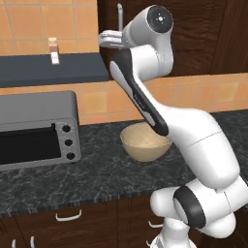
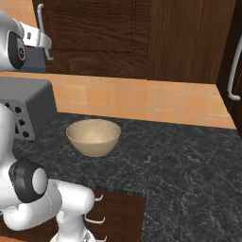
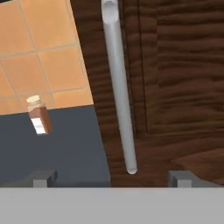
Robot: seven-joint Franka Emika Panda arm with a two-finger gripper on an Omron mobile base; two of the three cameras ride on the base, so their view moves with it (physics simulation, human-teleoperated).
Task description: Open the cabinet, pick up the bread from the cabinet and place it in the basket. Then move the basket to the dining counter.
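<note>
The cabinet is a dark brown wooden wall unit with its door shut, so the bread is hidden. Its long silver bar handle runs down the middle of the hand view, ending between my two fingertips. My gripper is open, close in front of the handle's lower end without touching it. From the base views the gripper sits high by the handle. The basket, a tan round bowl, stands empty on the black counter below. The dining counter is out of view.
A grey toaster oven stands left of the basket on the black granite counter. A spice bottle sits on a dark shelf. Another cabinet handle is at far right.
</note>
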